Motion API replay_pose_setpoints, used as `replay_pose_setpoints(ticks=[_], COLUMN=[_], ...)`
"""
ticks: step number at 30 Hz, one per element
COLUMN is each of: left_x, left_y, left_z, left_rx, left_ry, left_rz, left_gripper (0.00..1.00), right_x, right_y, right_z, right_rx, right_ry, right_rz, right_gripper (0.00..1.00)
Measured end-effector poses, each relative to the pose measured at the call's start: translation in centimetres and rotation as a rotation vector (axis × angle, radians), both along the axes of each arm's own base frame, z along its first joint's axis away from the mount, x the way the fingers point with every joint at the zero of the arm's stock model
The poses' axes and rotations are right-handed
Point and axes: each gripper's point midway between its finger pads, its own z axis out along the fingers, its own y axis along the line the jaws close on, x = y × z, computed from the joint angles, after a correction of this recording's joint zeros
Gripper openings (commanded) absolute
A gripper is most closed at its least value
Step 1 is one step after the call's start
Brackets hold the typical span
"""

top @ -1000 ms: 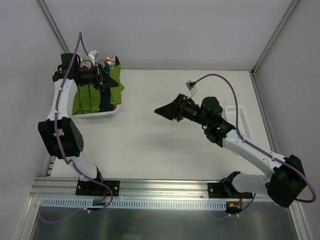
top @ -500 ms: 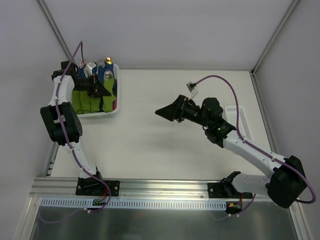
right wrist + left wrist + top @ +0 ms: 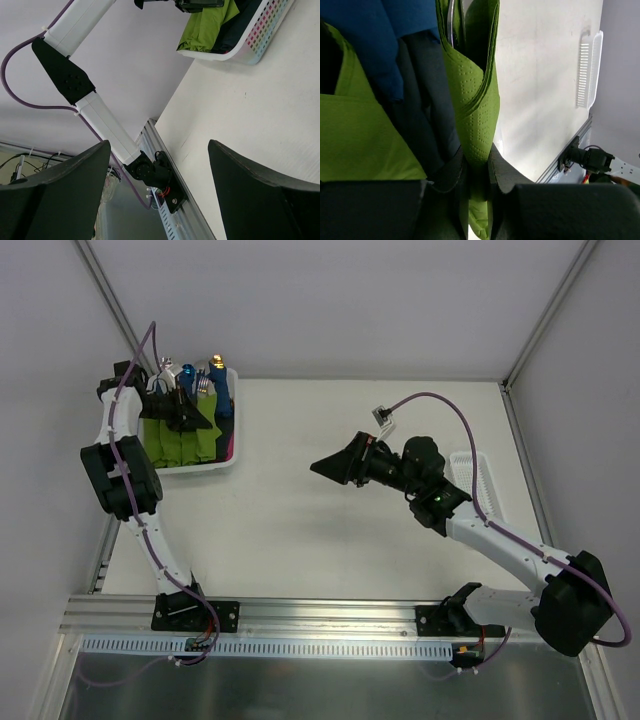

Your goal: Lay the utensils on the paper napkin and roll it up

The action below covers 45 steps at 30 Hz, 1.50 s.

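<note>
My left gripper is over the white basket at the back left. In the left wrist view it is shut on a folded lime-green paper napkin, which stands edge-up between the fingers. More green napkins and blue bundles lie in the basket. Utensils with silver heads stand at the basket's far end. My right gripper hangs open and empty above the middle of the table; its wrist view looks across the table at the left arm and the basket.
A white slotted tray lies at the right side of the table, also in the left wrist view. The basket and the left arm show in the right wrist view. The aluminium rail runs along the near edge.
My left gripper has moved left from the basket's right rim to over the basket, still holding the green napkin. The right arm has barely moved.
</note>
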Motion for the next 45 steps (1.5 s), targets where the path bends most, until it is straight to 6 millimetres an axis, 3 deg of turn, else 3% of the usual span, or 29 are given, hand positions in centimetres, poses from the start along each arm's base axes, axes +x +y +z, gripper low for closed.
replay_pose_setpoints(ticks=[5,13,19,28,37,41,45], left_x=[0.7,1.0,1.1,1.1,1.3,1.3,1.5], left_y=[0.6,1.0,1.2,1.7,2.2,2.5,3.0], left_z=[-0.8,-3.6,-4.0,-4.4,-4.7,-4.2,-3.5], left_rx=[0.007,0.015,0.030,0.070,0.113,0.137,0.181], left_ry=[0.004,0.061,0.075,0.081,0.077,0.064,0.036], left_rz=[0.007,0.007,0.012,0.018,0.025,0.031,0.043], left_gripper=[0.00,0.00,0.00,0.22,0.34,0.43,0.45], right_x=[-0.1,-0.1,-0.1,-0.1,-0.2,-0.2,-0.3], right_y=[0.0,0.0,0.0,0.0,0.0,0.0,0.1], right_z=[0.0,0.0,0.0,0.0,0.0,0.0,0.0], right_rx=[0.000,0.001,0.000,0.001,0.001,0.001,0.001], right_ry=[0.000,0.001,0.002,0.002,0.002,0.002,0.003], right_rz=[0.004,0.005,0.005,0.006,0.012,0.014,0.016], right_gripper=[0.83,0.83,0.83,0.83,0.84,0.84,0.84])
